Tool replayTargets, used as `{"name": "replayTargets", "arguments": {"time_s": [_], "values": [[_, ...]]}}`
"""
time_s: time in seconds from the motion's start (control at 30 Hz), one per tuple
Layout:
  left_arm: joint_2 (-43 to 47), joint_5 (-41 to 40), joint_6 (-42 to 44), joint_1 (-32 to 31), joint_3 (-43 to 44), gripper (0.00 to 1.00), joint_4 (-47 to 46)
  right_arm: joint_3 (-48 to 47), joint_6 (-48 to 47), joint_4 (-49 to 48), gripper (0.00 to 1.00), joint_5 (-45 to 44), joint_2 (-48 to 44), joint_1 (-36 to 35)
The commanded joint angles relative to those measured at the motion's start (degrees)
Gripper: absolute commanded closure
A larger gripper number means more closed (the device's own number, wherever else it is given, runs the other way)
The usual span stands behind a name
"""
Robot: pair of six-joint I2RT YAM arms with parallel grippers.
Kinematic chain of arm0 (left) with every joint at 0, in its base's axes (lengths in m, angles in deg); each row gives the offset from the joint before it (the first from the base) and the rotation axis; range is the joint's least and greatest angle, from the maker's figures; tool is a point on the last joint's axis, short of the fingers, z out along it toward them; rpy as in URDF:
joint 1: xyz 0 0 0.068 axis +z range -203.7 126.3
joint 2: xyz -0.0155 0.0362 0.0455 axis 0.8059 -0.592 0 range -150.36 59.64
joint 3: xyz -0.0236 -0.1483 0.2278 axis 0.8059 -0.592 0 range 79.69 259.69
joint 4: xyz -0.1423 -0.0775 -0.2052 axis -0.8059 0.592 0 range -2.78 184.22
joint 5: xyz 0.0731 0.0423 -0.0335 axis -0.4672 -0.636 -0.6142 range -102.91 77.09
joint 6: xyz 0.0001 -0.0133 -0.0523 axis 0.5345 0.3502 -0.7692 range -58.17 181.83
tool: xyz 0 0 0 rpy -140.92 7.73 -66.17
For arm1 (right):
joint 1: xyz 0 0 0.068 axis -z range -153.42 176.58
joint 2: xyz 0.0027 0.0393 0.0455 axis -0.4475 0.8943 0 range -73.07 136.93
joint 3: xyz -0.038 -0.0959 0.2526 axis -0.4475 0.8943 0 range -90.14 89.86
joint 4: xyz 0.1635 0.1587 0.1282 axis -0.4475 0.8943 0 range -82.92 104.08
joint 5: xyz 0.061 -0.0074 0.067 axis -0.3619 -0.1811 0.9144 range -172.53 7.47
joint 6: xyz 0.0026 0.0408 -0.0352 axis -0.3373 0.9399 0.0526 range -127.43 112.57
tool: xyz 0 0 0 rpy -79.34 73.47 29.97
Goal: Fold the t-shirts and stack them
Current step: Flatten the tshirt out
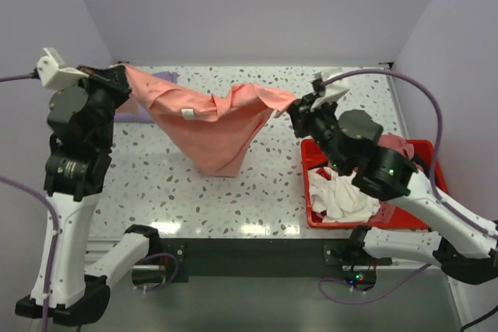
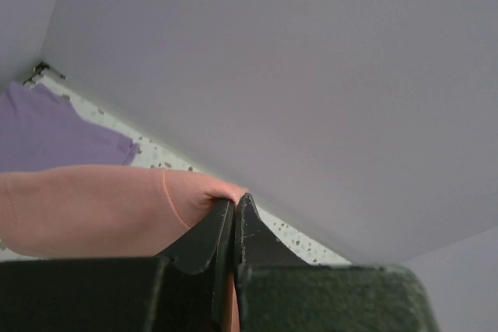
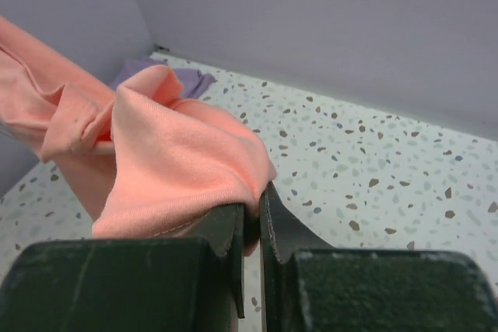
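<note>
Salmon-pink t-shirt hangs stretched between both grippers across the upper middle of the top view, sagging to a low point that touches or nearly touches the table; left gripper is pinched closed on one edge at upper left; right gripper is clamped on a bunched edge right of centre; probably held up and apart to spread it before laying flat for folding; lavender t-shirt lies at back left; red bin at lower right holds a crumpled white t-shirt and a dusty pink t-shirt; the tabletop is speckled white, terrazzo-look; plain pale lilac walls on three sides
</note>
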Motion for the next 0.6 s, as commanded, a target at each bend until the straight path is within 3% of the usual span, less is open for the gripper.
{"name": "replayTargets", "arguments": {"time_s": [0.0, 0.3, 0.57], "values": [[2.89, 0.51, 5.05, 0.44, 7.68, 1.00, -2.91, -8.37, -3.75, 4.91, 1.00, 0.95, -2.44, -0.21], [6.15, 6.49, 8.40, 0.53, 21.04, 1.00, -4.94, -26.23, -3.93, 12.38, 1.00, 16.32, -4.64, -0.12], [5.62, 8.87, 8.23, 0.53, 25.99, 1.00, -5.81, -36.78, -3.32, 17.04, 1.00, 25.03, -2.18, -0.12]]}}
